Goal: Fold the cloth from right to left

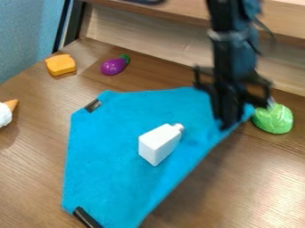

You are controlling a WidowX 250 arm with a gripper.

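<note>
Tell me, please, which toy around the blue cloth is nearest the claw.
It is the green, rounded toy beside the claw; the purple eggplant, yellow block and white-and-orange toy all lie farther off.

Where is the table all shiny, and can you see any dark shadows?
In the camera view, pale glare shines on the table at the lower right; a soft shadow runs along the slanting lower-right edge of the blue cloth, and a smaller one lies below the white-and-orange toy.

camera view — fixed, above table [250, 178] | faces down — slanted | close range
</note>
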